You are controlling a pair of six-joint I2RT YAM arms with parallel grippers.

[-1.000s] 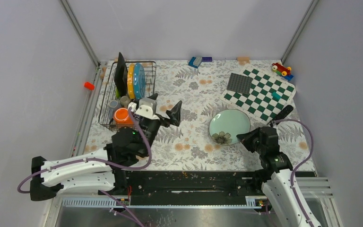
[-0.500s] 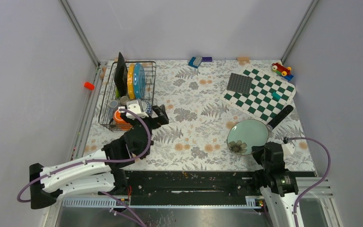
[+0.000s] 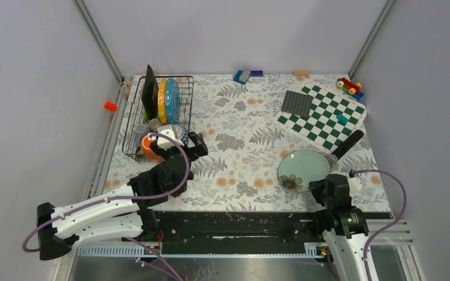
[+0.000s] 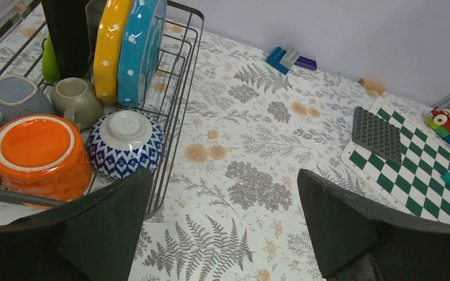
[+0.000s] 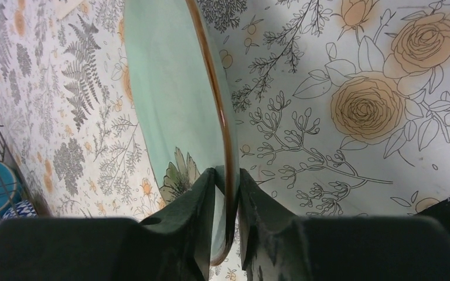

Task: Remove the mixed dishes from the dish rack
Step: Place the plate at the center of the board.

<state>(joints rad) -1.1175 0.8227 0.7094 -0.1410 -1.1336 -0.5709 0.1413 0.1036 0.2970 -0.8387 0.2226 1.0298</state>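
The dish rack (image 3: 128, 125) stands at the back left. It holds a black square plate (image 3: 150, 91), a yellow plate (image 3: 163, 99), a blue dotted plate (image 3: 173, 99), an orange mug (image 3: 148, 143), a grey cup (image 3: 141, 128) and a patterned bowl (image 3: 174, 129). My left gripper (image 3: 183, 148) is open and empty at the rack's front right corner. In the left wrist view the gripper (image 4: 222, 175) hangs over bare cloth, with the bowl (image 4: 126, 140) and orange mug (image 4: 35, 146) just to its left. My right gripper (image 5: 227, 175) is opening around the rim of a pale green plate (image 5: 170, 88), which sits low at the front right (image 3: 302, 165).
A green-white chequered board (image 3: 328, 117) with a dark studded square (image 3: 297, 103) lies at the back right. A black bar (image 3: 349, 143) lies next to the plate. A toy car (image 3: 348, 86) and blue bricks (image 3: 243, 76) sit along the back edge.
My right gripper has carried the pale plate a little further to the front right. My left gripper has drawn back left, towards the rack's front corner.
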